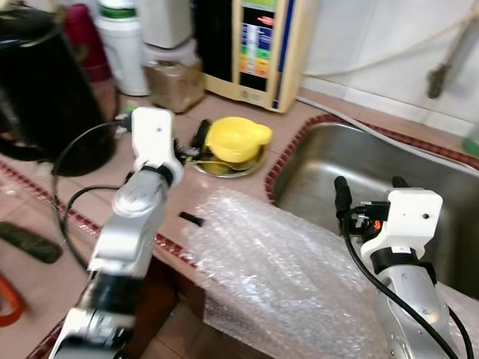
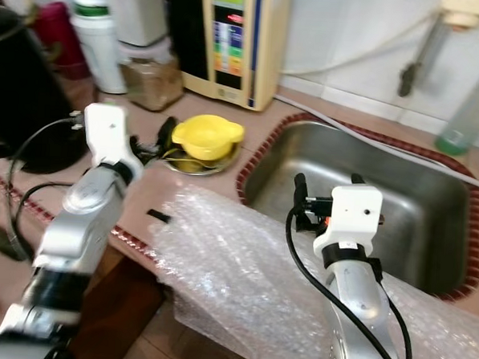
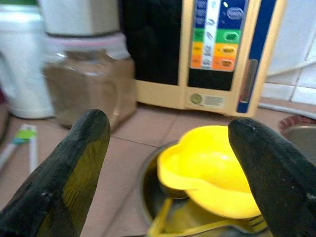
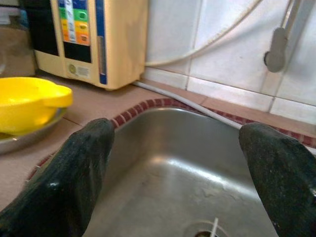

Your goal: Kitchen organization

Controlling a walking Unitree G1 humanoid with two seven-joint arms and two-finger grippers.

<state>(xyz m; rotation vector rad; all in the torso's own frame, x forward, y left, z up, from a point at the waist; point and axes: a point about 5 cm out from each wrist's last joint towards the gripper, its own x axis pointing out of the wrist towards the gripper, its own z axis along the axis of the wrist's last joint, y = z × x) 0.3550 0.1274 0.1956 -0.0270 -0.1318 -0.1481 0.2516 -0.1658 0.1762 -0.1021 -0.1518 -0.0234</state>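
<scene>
Steel sink (image 1: 432,181) lies open beneath the spread right claw (image 1: 367,190).

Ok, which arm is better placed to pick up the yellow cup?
Left. The left gripper is open and aimed at the yellow cup, just short of it. The right gripper points into the sink.

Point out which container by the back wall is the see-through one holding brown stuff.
The clear jar, directly left of the cream wall appliance. The white bottle further left is opaque.
</scene>
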